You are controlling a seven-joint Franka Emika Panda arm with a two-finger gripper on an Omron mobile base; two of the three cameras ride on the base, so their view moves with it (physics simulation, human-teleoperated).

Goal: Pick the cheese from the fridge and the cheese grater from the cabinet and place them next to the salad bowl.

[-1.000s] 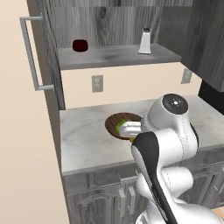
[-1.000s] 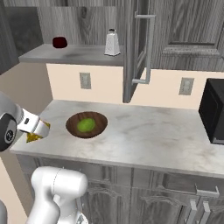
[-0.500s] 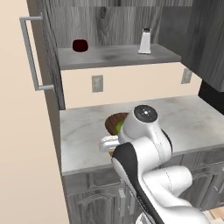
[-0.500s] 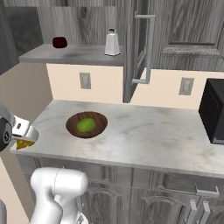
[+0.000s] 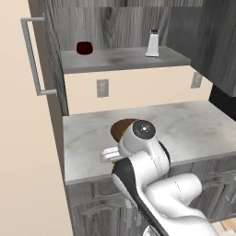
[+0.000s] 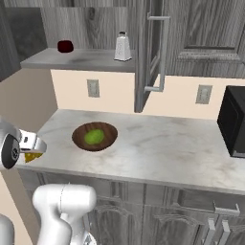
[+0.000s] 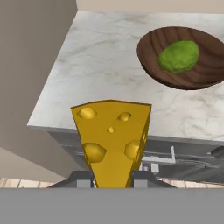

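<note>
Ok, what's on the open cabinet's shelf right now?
On the cabinet shelf stand the cheese grater and a dark red cup, well apart. Whatever is inside the cup can't be seen.

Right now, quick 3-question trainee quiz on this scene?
1. True or false: the end effector is shut on the cheese.
2. Where is the grater? A) on the counter B) on the open cabinet's shelf C) in the bowl
3. What lies in the bowl?

Key
1. True. In the hand view the wedge sits between the fingertips, in front of the counter's edge.
2. B. It stands on the shelf, apart from the red cup.
3. A green ball of lettuce.
</note>
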